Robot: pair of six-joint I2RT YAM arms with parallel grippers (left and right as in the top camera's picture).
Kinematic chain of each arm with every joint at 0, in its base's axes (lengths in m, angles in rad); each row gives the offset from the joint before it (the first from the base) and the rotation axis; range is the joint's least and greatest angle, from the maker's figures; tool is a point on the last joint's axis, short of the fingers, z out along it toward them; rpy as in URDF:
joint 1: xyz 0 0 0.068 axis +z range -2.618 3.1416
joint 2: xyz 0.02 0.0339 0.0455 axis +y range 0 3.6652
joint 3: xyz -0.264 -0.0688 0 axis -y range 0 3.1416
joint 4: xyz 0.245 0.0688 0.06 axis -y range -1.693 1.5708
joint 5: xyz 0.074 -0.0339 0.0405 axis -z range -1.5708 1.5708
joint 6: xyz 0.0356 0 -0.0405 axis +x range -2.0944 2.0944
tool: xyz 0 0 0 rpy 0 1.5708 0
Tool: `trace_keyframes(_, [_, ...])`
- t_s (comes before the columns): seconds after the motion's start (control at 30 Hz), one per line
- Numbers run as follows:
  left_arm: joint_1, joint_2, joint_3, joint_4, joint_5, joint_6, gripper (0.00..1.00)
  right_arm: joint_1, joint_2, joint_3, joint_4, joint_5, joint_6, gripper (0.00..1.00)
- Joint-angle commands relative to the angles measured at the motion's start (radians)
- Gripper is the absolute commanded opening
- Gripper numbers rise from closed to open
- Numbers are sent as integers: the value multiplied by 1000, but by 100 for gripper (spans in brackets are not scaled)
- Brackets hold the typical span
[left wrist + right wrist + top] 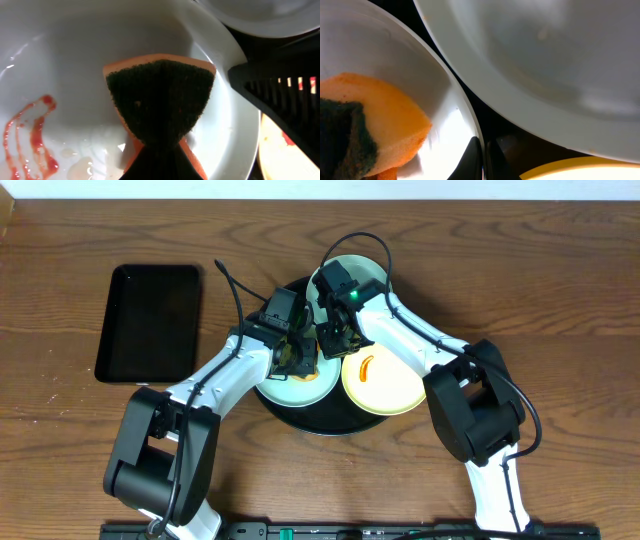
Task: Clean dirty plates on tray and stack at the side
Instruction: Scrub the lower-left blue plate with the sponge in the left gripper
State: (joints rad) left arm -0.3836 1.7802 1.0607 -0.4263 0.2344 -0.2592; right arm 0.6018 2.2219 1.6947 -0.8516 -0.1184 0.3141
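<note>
Wooden counter, bearing:
- Round black tray, centre; all three plates lie on it.
- Rectangular black tray, well apart to the left.
- Yellow plate, orange sauce streak.
- Far mint plate.
- Near mint plate, red smear.
- Sponge, orange with a dark scouring face, on the near mint plate.
- Left gripper: jaws clamped on the sponge.
- Right gripper: jaws together, at the near mint plate's rim.
</note>
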Motion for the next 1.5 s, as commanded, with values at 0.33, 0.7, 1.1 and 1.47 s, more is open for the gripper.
trace_keyframes(0.33, [3,57,-11,-8,-103,-16,7,8,17,-3,1,10,3,1])
trace_keyframes(0.7, [3,56,-11,-125,-518,-15,8,8,17,-3,0,10,3,1])
trace_keyframes(1.1, [0,2,13,-150,-583,-29,8,8,17,-3,-1,10,3,1])
trace_keyframes(1.47, [0,-12,-11,3,-181,-127,8,8,17,-3,3,10,3,1])
